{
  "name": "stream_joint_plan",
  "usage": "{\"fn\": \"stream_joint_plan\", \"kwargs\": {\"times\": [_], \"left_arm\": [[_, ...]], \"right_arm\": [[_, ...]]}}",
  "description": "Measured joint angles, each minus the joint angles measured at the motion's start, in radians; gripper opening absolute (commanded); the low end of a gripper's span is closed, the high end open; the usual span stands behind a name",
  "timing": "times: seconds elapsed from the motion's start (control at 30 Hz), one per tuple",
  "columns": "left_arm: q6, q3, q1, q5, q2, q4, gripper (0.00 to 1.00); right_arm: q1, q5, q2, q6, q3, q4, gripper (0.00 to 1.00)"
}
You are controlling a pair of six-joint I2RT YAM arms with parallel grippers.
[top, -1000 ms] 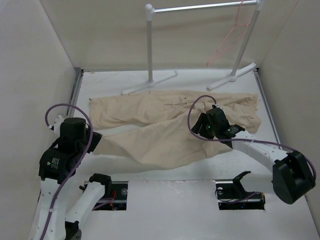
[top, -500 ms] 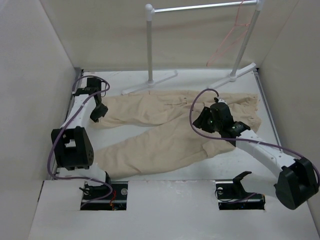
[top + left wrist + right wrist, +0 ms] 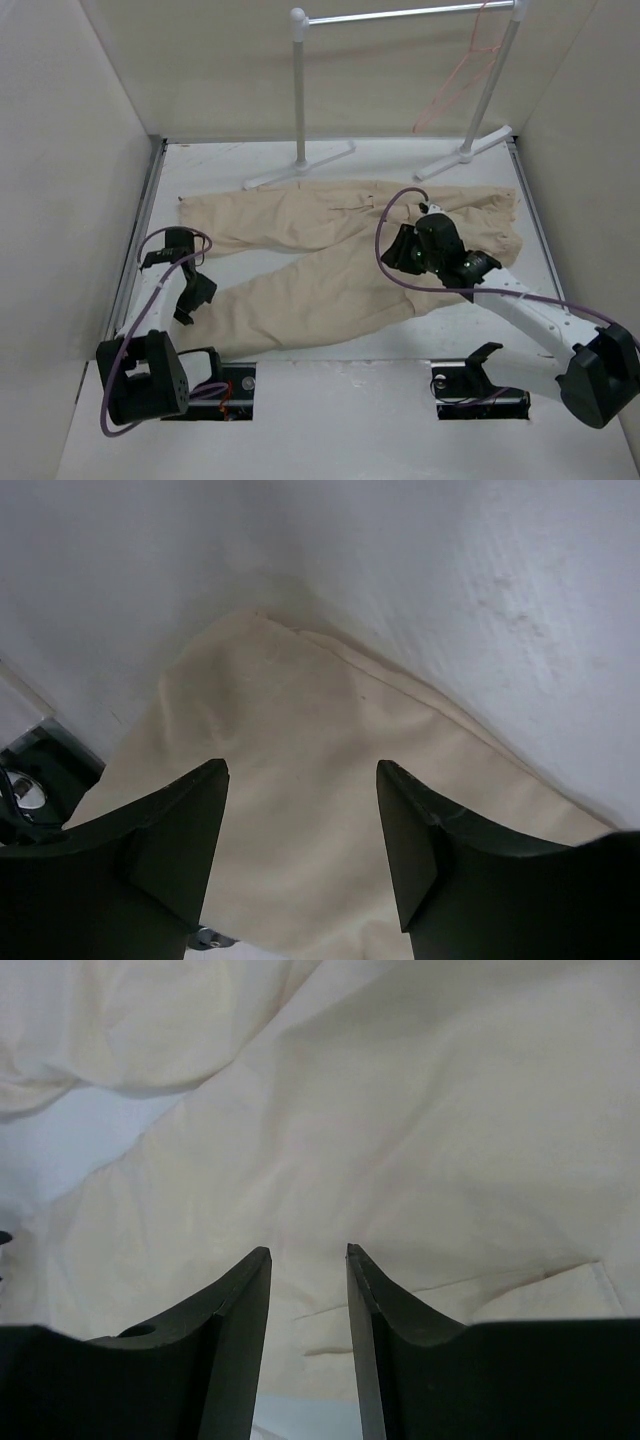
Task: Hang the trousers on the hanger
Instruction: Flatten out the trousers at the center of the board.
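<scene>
The worktop [image 3: 330,350] carries the trousers [image 3: 320,275], spread flat with the waist to the right and both legs running left. The white rail stand [image 3: 299,90] stands behind them. The hanger [image 3: 440,100] hangs from its right end, well apart from the cloth. The right claw [image 3: 307,1260] hovers over the cloth near where the legs meet, jaws narrowly apart and gripping nothing. The left claw [image 3: 300,780] sits above the near leg's cuff, jaws wide apart. Each claw should descend squarely and pinch a full fold, not a bare edge. Half a second earlier the left arm reached over the far leg's cuff; the right arm has barely shifted.
</scene>
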Motion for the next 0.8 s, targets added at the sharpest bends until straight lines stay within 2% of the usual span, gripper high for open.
{"fn": "stream_joint_plan", "kwargs": {"times": [0.13,0.17,0.3,0.33,0.4,0.5,0.57,0.67,0.8], "left_arm": [[-0.01,-0.047,0.016,0.015,0.089,0.069,0.57],[-0.012,-0.049,0.016,0.017,0.109,0.101,0.53],[-0.027,-0.067,0.016,0.034,0.19,0.248,0.14],[-0.024,-0.068,0.016,0.038,0.192,0.283,0.08],[-0.021,-0.071,0.024,0.042,0.196,0.334,0.03],[-0.026,-0.049,0.064,0.049,0.221,0.386,0.01],[-0.028,0.007,0.08,0.047,0.258,0.389,0.02],[-0.026,0.176,0.088,0.031,0.33,0.391,0.1],[-0.014,0.387,0.089,0.011,0.44,0.433,0.23]], "right_arm": [[0.025,-0.01,0.001,0.001,-0.007,0.0,0.42],[0.036,-0.013,0.001,0.002,-0.009,0.001,0.42],[0.07,-0.018,0.001,0.017,-0.03,0.002,0.42],[0.074,-0.019,0.0,0.022,-0.035,0.002,0.42],[0.074,-0.019,-0.003,0.029,-0.045,0.0,0.42],[0.059,-0.02,-0.018,0.035,-0.053,-0.003,0.46],[0.032,-0.021,-0.03,0.035,-0.053,-0.002,0.54],[-0.013,-0.019,-0.04,0.036,-0.051,-0.008,0.65],[-0.042,-0.016,-0.057,0.038,-0.049,-0.029,0.69]]}}
